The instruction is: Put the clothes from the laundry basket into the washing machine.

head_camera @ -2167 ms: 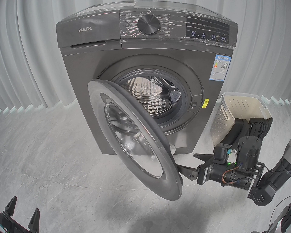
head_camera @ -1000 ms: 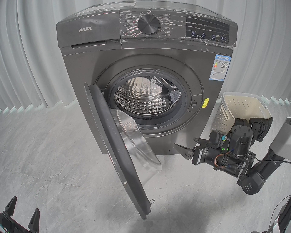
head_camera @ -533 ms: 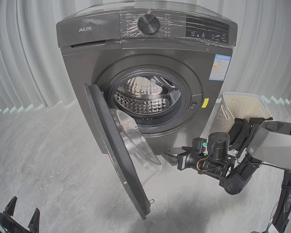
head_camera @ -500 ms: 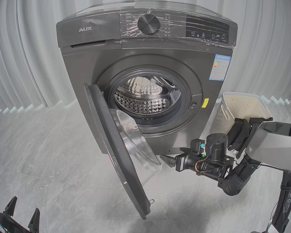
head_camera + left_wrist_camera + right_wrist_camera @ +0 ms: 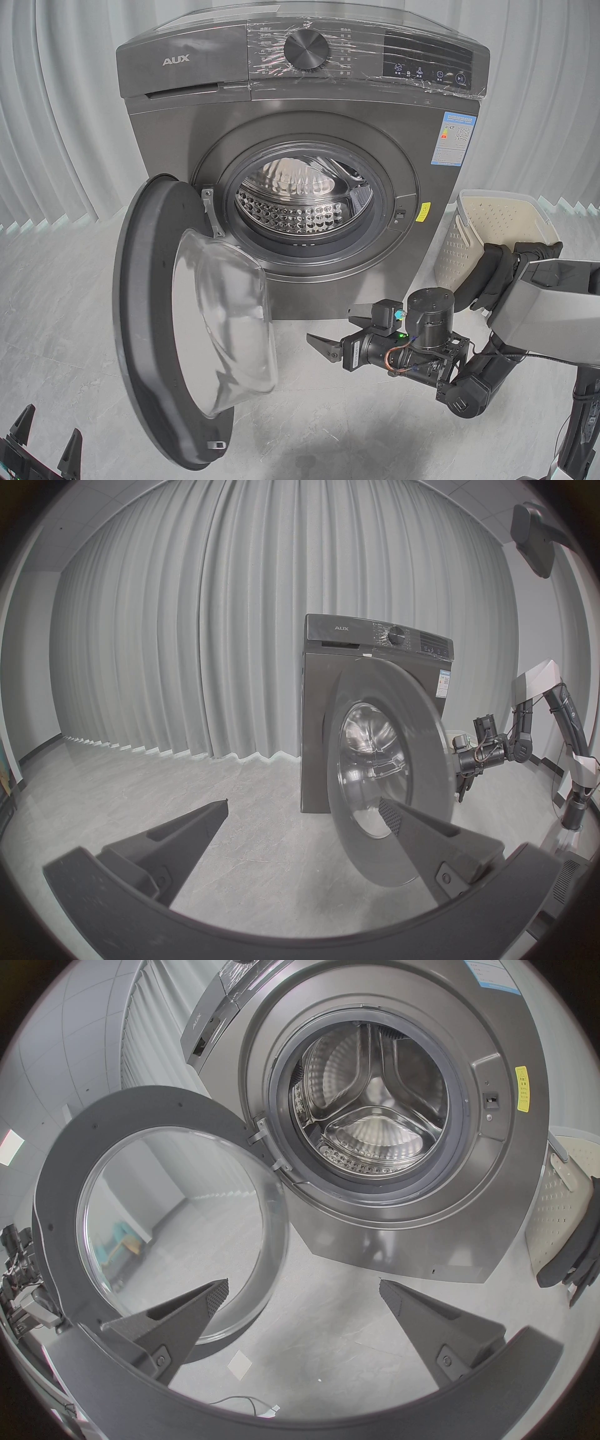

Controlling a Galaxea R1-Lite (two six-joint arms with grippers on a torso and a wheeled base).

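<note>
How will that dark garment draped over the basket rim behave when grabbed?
Probably floppy: the dark garment sags over the basket rim, so it should trail. The perforated plastic basket looks light; a snag may tip it.

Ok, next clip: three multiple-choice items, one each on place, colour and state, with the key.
1. Where is the laundry basket relative to the washing machine?
A. on top of it
B. on the floor to its right
C. inside it
2. What colour are the clothes hanging over the basket's rim?
A. black
B. red
C. white
3. How is the machine's door?
A. shut
B. swung wide open
C. removed
Key: 1 B, it sits on the floor beside the machine; 2 A, black cloth drapes the rim; 3 B, the drum stands uncovered.
</note>
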